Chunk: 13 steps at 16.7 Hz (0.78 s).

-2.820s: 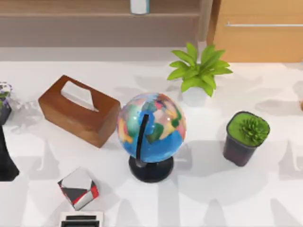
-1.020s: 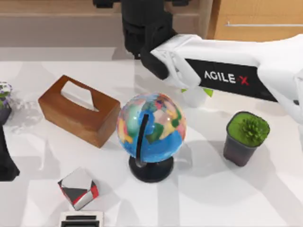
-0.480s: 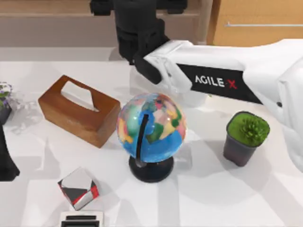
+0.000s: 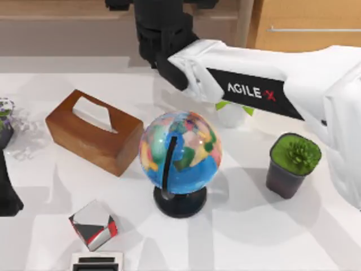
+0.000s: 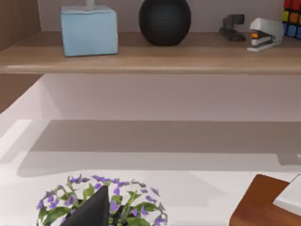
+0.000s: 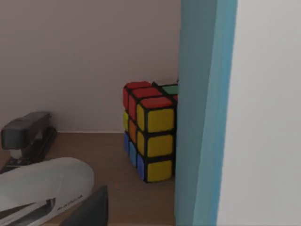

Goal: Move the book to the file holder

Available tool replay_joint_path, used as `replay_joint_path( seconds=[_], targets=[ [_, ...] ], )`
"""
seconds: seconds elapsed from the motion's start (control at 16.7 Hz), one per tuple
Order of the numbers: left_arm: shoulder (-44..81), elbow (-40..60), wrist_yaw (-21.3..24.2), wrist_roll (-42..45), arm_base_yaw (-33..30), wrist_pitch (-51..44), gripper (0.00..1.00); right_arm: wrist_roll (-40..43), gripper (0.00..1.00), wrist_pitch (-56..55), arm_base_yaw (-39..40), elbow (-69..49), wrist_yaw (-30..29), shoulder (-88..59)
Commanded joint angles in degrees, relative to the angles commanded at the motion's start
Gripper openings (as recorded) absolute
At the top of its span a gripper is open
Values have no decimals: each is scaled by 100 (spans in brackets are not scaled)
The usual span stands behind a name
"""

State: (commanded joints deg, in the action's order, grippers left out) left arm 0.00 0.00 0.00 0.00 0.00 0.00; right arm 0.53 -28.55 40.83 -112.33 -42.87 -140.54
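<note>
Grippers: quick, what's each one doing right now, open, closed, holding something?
Left gripper: above the purple flowers; cannot be told.
Right gripper: reached to the shelf, close against the book; cannot be told.

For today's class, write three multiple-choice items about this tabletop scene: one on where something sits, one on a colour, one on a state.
1. Where is the globe?
A. Between the tissue box and the dark-potted plant
B. On the shelf
C. Beside the stapler

2. What colour is the book's side edge?
A. Red
B. Pale blue
C. Brown

3. How does the right arm stand?
A. Parked at the table's right edge
B. Lying flat on the table
C. Stretched across to the shelf

A: the top view shows the globe between them.
B: the right wrist view shows a pale blue edge.
C: the top view shows the arm extended to the shelf.
</note>
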Motion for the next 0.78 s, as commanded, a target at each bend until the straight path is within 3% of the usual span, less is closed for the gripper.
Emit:
replay_joint_path(
  seconds=[0.12,0.78],
  targets=[
    [0,0,0,0,0,0,100,0,100,0,0,0,0,0],
    [0,0,0,0,0,0,100,0,17,0,0,0,0,0]
  ],
)
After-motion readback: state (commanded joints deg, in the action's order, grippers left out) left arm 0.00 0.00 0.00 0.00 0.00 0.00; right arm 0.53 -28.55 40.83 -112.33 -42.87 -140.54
